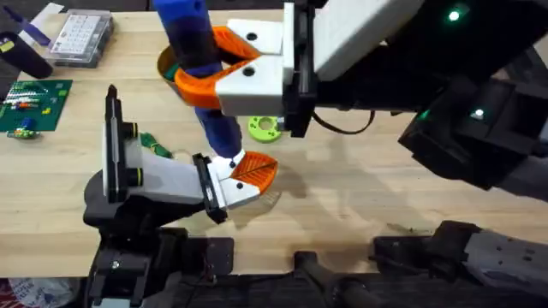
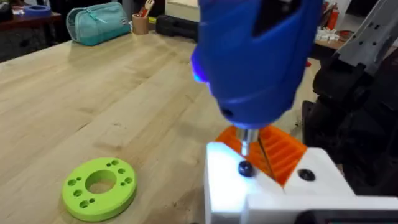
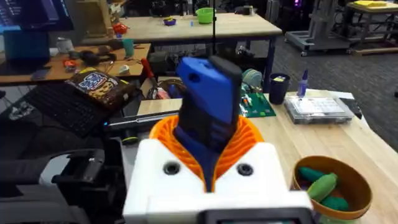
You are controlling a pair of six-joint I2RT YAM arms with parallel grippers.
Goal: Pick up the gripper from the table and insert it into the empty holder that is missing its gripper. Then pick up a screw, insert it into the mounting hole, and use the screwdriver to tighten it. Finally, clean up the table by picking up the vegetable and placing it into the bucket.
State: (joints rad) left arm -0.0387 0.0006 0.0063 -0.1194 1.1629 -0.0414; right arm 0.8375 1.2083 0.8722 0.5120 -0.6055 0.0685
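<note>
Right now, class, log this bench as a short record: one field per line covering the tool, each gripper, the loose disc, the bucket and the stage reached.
tool: screwdriver, upright, bit down
right gripper: shut on the screwdriver
bit tip: on a dark screw in the white mount
left gripper: white with orange pads, under the bit; open or shut not clear
loose disc: lime-green ring, flat on the table
bucket: holds green toy vegetables
stage: screw tightening

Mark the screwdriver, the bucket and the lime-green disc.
screwdriver (image 2: 252,56): left wrist view, blue body.
bucket (image 3: 359,180): right wrist view, tan rim.
lime-green disc (image 2: 99,188): left wrist view, flat top face.
</note>
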